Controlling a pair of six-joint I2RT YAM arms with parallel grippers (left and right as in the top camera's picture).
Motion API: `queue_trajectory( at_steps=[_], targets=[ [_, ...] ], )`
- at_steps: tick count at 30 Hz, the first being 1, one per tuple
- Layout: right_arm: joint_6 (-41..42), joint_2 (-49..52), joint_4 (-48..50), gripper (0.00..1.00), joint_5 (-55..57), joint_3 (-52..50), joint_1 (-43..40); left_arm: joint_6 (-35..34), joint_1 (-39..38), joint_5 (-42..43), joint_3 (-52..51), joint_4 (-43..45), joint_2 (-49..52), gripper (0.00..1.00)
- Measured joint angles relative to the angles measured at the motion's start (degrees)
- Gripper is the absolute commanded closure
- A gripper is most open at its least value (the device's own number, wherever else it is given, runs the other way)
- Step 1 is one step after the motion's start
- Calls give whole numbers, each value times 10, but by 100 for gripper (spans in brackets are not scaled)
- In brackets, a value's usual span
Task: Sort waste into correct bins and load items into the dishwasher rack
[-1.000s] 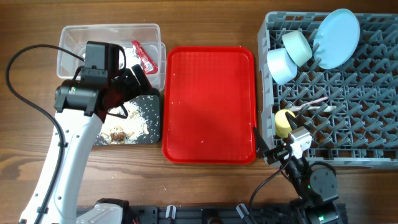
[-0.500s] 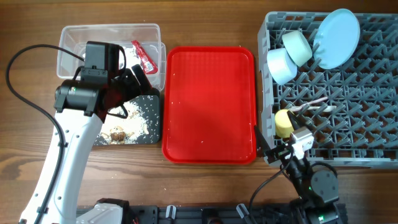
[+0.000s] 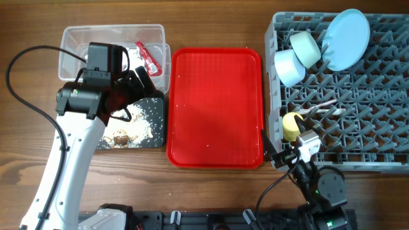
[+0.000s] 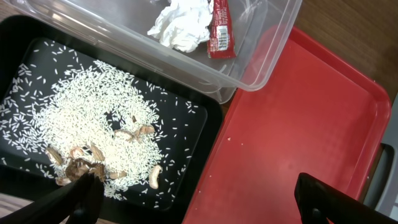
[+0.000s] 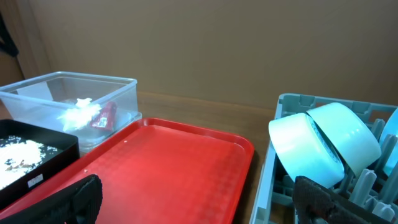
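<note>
Left wrist view: your left gripper [image 4: 196, 190] gapes wide, empty, by the black tray [image 4: 193, 134]; right gripper [image 5: 196, 193] likewise wide.

Overhead, I see the left arm [image 3: 96, 86] covering the upper edge of the black tray [image 3: 158, 128] and part of the clear tub [image 3: 115, 35]. The dishwasher rack [image 3: 370, 128] runs past the right edge.

Barely anything moves here. At the lower right of the overhead frame, the right arm [image 3: 329, 188] stays still, its round dark joint sitting in the same place as before.
</note>
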Motion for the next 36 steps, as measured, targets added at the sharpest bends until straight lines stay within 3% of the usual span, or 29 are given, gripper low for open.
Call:
queue_trajectory(
  at_steps=[33, 36],
  targets=[
    [0, 0, 0, 0, 0, 0, 0, 0, 0, -15, 0, -10, 0, 0],
    [0, 0, 0, 0, 0, 0, 0, 6, 0, -26, -2, 19, -9, 0]
  ],
)
